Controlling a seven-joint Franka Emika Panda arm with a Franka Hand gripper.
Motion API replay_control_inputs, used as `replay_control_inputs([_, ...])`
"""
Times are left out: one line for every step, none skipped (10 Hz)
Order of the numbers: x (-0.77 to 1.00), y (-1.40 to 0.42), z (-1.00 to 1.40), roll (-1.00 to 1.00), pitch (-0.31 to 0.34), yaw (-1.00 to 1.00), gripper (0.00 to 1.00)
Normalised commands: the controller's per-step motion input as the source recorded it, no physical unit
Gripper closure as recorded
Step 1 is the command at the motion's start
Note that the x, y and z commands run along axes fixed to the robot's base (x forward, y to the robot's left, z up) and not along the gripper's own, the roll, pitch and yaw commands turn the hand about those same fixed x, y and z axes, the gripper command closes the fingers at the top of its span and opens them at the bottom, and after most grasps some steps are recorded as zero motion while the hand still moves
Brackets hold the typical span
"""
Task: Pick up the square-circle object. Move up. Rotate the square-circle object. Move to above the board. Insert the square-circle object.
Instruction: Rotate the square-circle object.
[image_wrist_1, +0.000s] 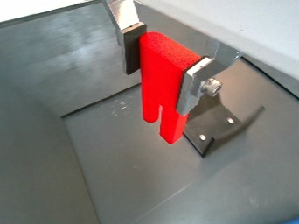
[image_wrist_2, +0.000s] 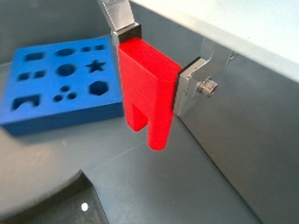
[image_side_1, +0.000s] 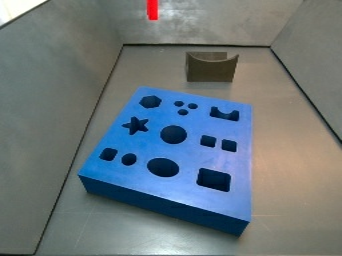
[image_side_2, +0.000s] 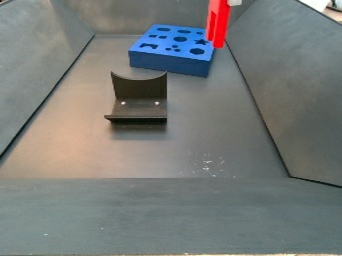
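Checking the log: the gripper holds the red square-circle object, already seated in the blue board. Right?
Not seated. The gripper holds the square-circle object in the air, apart from the board, as a wrist view shows; the jaws are shut on it.

The tool (image_wrist_1: 166, 68) is two flat silver metal plates, seen in both wrist views. Each plate carries a dark pad on its inner face, as on the finger (image_wrist_2: 124, 35) nearer the blue board (image_wrist_2: 59, 83). The finger (image_wrist_2: 194, 80) farther from the board has a bent tab at its end and a round silver bolt head on its outer face (image_wrist_1: 212, 86).
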Motion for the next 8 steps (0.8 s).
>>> replay_control_inputs([0.03,0.01,-0.01,0.00,0.008,-1.00,1.00])
replay_control_inputs([0.03,0.01,-0.01,0.00,0.009,-1.00,1.00])
replay_control_inputs([0.03,0.01,-0.01,0.00,0.010,-1.00,1.00])
replay_control_inputs([0.00,0.00,0.00,0.00,0.005,-1.00,1.00])
replay_control_inputs([0.00,0.00,0.00,0.00,0.005,-1.00,1.00])
replay_control_inputs([0.00,0.00,0.00,0.00,0.005,-1.00,1.00])
replay_control_inputs([0.00,0.00,0.00,0.00,0.005,-1.00,1.00])
replay_control_inputs([0.00,0.00,0.00,0.00,0.006,-1.00,1.00])
